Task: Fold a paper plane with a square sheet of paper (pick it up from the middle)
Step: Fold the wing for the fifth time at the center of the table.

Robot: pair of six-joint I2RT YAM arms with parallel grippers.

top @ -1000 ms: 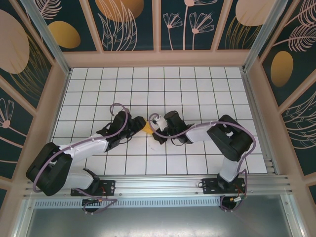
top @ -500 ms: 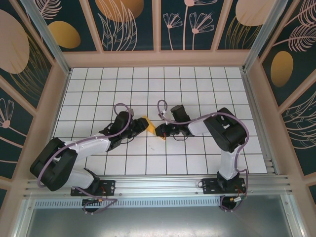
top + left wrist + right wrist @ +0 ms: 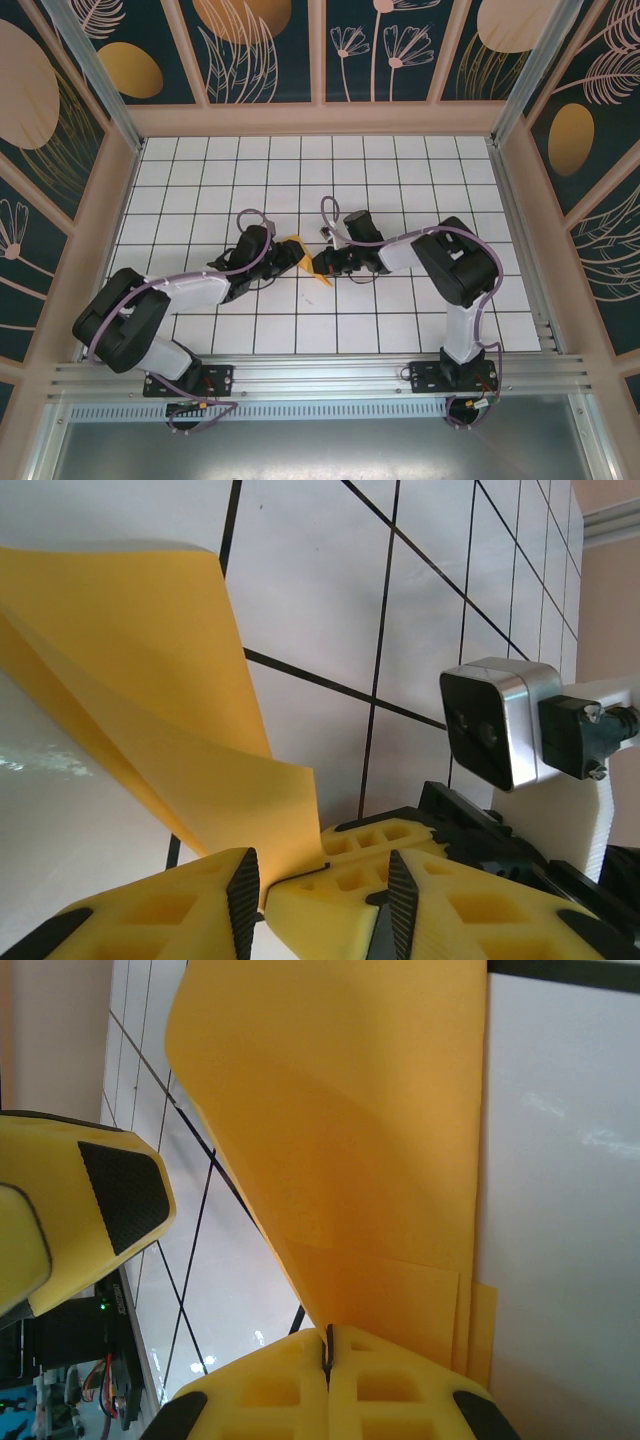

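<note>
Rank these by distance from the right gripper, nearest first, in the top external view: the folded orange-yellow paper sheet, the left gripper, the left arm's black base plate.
1. Folded orange-yellow paper sheet: pinched in the right gripper, on its left side.
2. Left gripper: just across the paper, to the left.
3. Left arm's black base plate: far off, at the near left.

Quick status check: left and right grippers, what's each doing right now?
The left gripper: open, jaws apart on either side of the folded paper.
The right gripper: closed, holding the folded paper by its edge.
</note>
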